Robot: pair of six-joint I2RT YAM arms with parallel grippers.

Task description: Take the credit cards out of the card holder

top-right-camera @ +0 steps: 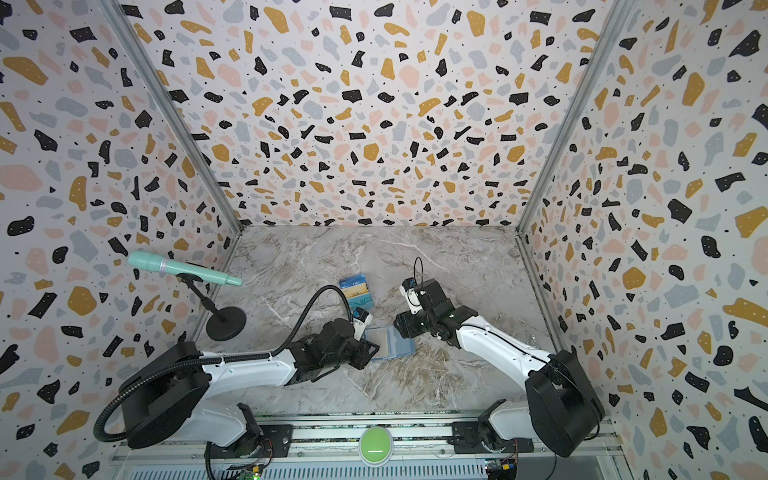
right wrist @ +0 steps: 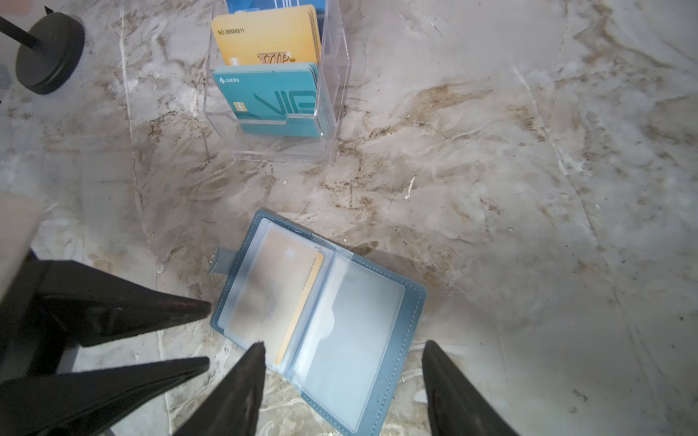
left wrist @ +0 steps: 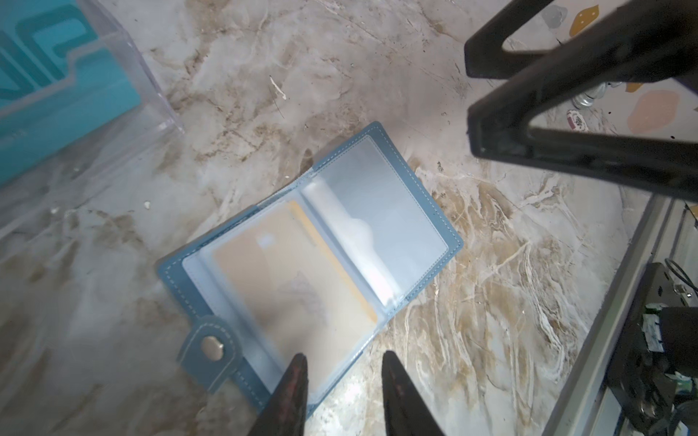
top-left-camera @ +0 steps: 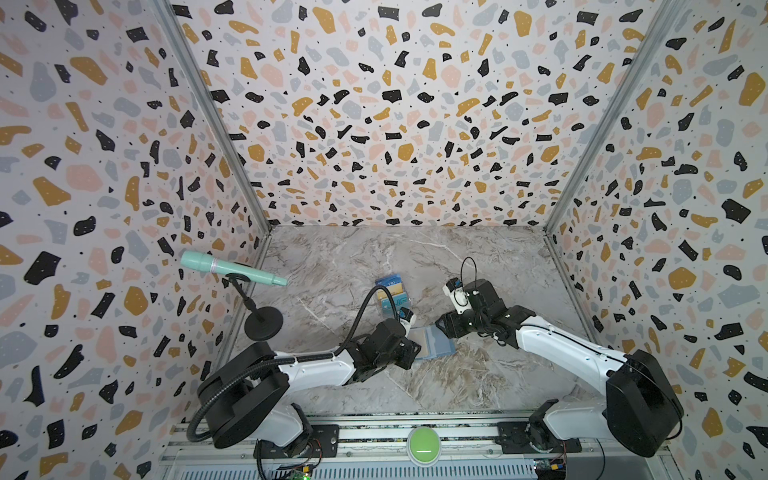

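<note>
Grey-and-tan veined marble tabletop carrying three items. Near its middle, the card holder lies flat and opened like a book, clear sleeves upward, with a tan-gold card in the sleeve on its snap-tab side. Farther back stands a clear acrylic stand, apart from the holder, with gold and teal credit cards upright in its tiers. At the left edge rests the round black base of a microphone stand.

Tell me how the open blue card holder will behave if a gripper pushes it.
The card holder lies open and flat on smooth marble, so it would probably slide rather than tip. Its thin covers and clear sleeves look floppy, likely to flex or fold.
</note>
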